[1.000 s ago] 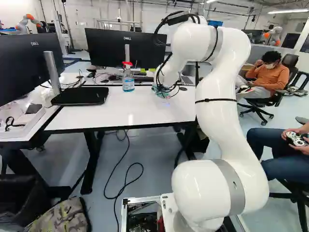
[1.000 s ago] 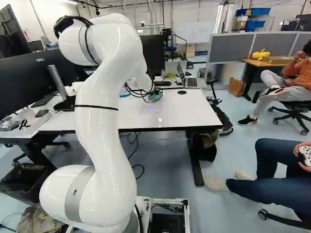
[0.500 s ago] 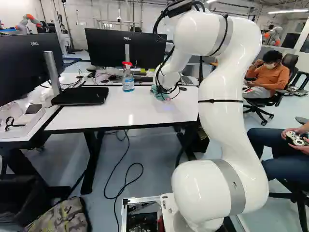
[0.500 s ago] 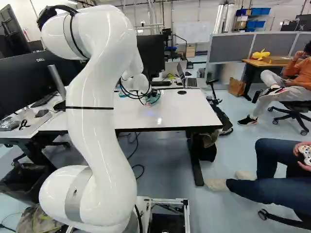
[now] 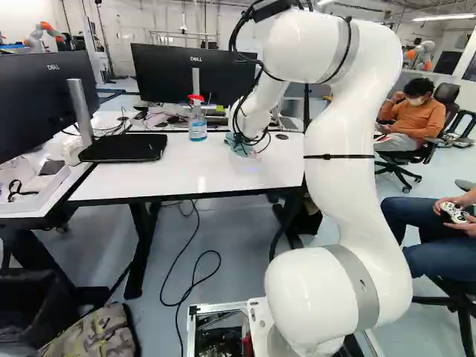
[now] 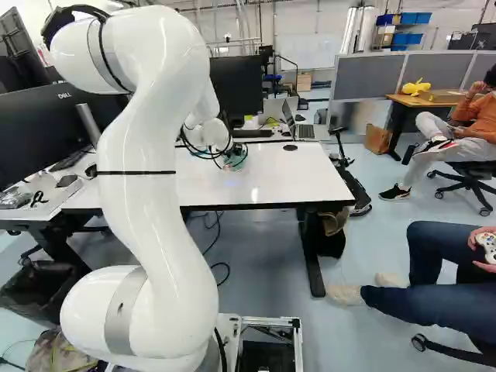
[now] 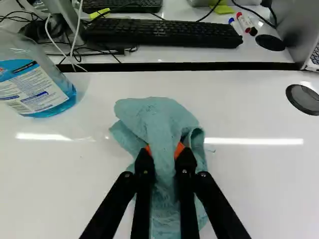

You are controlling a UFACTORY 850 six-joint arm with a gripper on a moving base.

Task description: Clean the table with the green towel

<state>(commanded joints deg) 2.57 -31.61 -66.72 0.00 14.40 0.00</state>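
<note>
The green towel (image 7: 159, 119) lay bunched toward the far right of the desk (image 5: 186, 175), clamped between the jaws, and I judged the wipe wanted light, even pressure and overlapping strokes, well clear of the spray bottle (image 5: 197, 126) to its left. Only the wrist view showed me that grip plainly, while the left base view gave me the whole bottle, which my arm (image 6: 147, 186) hid in the right base view.

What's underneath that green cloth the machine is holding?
White tabletop shows around the towel, so presumably it continues beneath. The towel, pinched in the end effector, covers that patch; whether any mark or spill lies there can't be seen.
</note>
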